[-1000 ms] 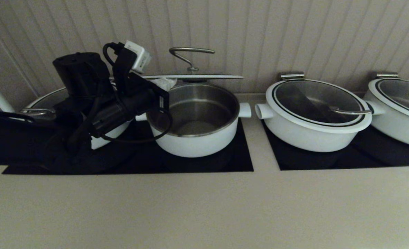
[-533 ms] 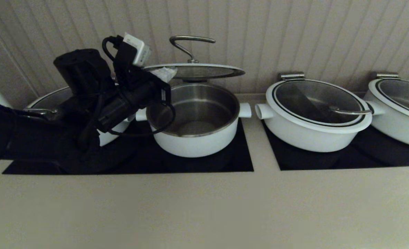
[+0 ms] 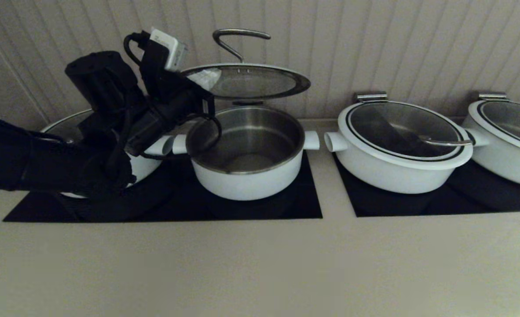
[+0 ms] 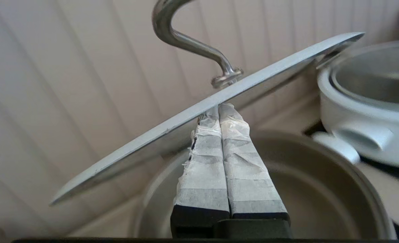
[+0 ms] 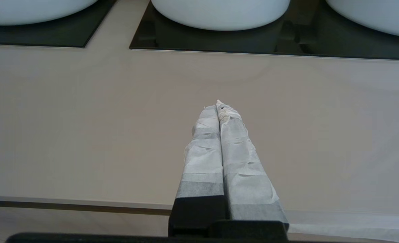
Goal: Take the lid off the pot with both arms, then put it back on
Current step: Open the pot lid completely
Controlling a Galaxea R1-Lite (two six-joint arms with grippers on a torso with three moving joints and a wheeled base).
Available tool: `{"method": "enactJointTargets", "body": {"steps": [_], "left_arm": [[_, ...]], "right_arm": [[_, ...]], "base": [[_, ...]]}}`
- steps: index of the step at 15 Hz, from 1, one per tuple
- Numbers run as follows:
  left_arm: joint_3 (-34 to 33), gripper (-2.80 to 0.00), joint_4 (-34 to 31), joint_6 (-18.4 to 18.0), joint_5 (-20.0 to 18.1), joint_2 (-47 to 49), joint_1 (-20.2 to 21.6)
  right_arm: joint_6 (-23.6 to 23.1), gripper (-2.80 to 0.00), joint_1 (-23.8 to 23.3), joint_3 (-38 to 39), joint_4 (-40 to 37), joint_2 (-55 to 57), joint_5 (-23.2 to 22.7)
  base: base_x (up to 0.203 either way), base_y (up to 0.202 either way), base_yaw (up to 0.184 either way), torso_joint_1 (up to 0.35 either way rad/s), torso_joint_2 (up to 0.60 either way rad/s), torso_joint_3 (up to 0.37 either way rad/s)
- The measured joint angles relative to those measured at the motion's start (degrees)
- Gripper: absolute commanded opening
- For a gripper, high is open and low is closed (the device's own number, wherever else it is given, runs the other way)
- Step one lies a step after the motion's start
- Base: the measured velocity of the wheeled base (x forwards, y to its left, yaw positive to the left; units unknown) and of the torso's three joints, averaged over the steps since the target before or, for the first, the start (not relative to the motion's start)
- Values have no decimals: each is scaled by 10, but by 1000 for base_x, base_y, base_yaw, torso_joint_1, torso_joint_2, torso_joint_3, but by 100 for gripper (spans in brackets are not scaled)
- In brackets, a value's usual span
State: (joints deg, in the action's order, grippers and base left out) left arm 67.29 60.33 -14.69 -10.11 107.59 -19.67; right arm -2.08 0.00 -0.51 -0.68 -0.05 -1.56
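The lid [image 3: 247, 81], glass with a white rim and a curved steel handle [image 3: 238, 35], stands tilted up on its hinge at the open pot's back edge so that its underside shows. My left gripper [image 3: 205, 79] is shut and empty, its tips pushing up the lid's underside. In the left wrist view the taped fingertips [image 4: 218, 108] press against the lid [image 4: 152, 135] from below above the pot's steel inside [image 4: 321, 189]. My right gripper [image 5: 219, 106] is shut and empty over the beige counter near its front edge; it does not show in the head view.
A wider lidded white pot [image 3: 400, 145] stands right of the open pot, another [image 3: 506, 132] at the far right, and a third [image 3: 62, 127] behind my left arm. Black cooktop panels [image 3: 286, 207] lie under them. A ribbed wall [image 3: 374, 44] rises close behind.
My left gripper has risen with the lid. The lid has gone from already tilted up to further open. The pot has not moved.
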Motion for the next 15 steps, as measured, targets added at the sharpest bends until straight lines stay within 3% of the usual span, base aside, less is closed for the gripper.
{"method": "enactJointTargets", "body": {"steps": [8, 15], "left_arm": [[81, -280, 23, -16, -1, 40, 0], [103, -280, 53, -30, -3, 71, 17]], "right_arm": [[-1, -280, 0, 4, 12, 0, 0], [-1, -280, 0, 5, 13, 0, 0]], "base": [[0, 0, 0, 0, 0, 0], [0, 0, 0, 0, 0, 0]]}}
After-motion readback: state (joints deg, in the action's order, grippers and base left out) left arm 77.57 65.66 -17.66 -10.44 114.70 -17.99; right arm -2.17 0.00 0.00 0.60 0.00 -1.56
